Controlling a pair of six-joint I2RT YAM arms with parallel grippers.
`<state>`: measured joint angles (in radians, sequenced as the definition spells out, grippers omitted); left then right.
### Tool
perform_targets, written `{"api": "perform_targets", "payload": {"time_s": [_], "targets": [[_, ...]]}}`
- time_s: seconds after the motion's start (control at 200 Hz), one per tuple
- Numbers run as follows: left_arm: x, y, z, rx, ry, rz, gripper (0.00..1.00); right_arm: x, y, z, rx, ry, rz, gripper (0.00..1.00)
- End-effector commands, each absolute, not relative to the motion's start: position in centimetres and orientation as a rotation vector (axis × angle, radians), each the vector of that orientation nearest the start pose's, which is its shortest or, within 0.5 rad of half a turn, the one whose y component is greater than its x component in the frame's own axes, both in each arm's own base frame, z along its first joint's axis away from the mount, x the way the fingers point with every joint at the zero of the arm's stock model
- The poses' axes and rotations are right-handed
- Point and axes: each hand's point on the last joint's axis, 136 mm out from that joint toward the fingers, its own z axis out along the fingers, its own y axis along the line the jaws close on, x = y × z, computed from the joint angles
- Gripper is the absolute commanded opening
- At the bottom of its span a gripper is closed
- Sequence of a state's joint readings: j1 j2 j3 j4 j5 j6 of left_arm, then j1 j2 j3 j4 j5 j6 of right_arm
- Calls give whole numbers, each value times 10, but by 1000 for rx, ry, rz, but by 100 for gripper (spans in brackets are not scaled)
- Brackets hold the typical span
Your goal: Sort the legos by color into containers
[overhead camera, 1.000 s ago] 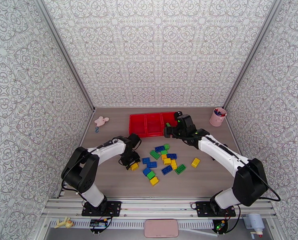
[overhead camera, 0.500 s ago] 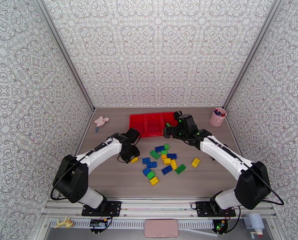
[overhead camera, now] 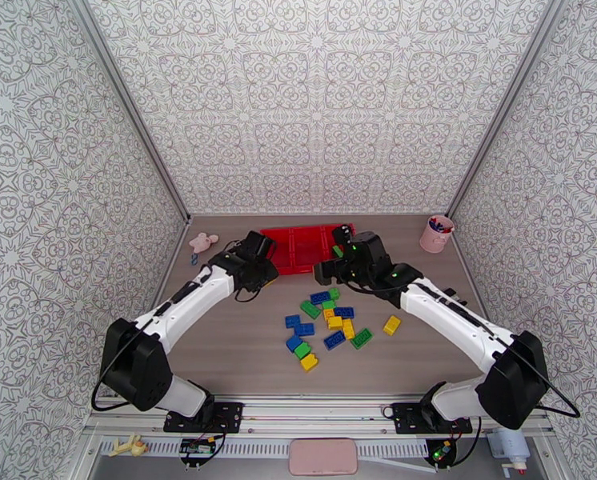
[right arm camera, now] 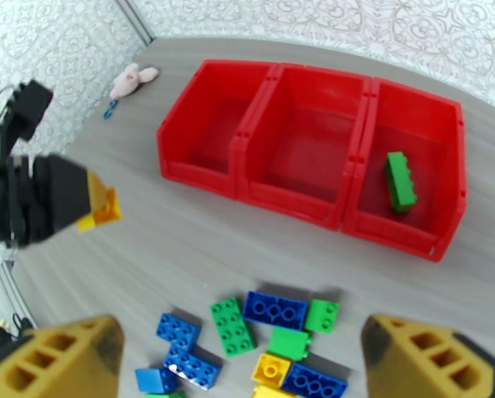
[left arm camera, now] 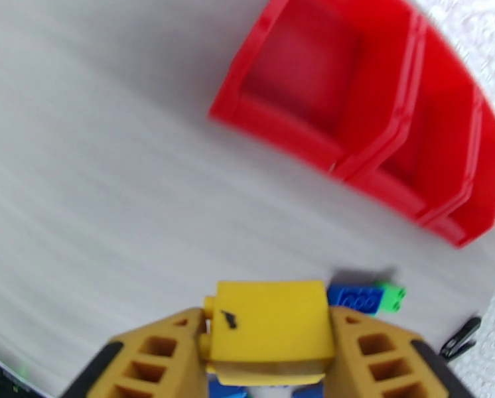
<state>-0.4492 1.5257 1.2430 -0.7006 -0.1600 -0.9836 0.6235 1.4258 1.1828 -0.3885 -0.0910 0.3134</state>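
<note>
The left gripper [left arm camera: 266, 326] is clamped narrowly on a yellow brick [left arm camera: 274, 306], one finger against each side, and hangs above the table [left arm camera: 115, 194] just before the left end of the red tray [right arm camera: 281, 197]. The tray's left and middle compartments have nothing in them; one green brick [right arm camera: 400, 182] lies in the right compartment. The right gripper [right arm camera: 242, 346] is spread wide and holds nothing, above the loose pile of bricks [overhead camera: 326, 322] lying in front of the tray.
</note>
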Motion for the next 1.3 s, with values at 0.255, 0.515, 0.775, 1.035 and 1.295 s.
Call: {"api": "perform_targets", "payload": {"time_s": [0.255,0.515,0.775,1.035,1.295], "targets": [[468,-149,160,-620,2356,-300,39,347,268,240,-407,2205,588,98],[509,-160,137,-549,2366,-278,48,352,257,239,-376,2210,506,98],[503,-156,176,-480,2287,-281,87,351,241,227,-357,2252,394,98],[438,-163,215,-302,2163,-303,100,348,222,189,-309,2406,242,98],[349,-187,223,-41,2059,-361,99,327,199,142,-316,2592,90,98]]}}
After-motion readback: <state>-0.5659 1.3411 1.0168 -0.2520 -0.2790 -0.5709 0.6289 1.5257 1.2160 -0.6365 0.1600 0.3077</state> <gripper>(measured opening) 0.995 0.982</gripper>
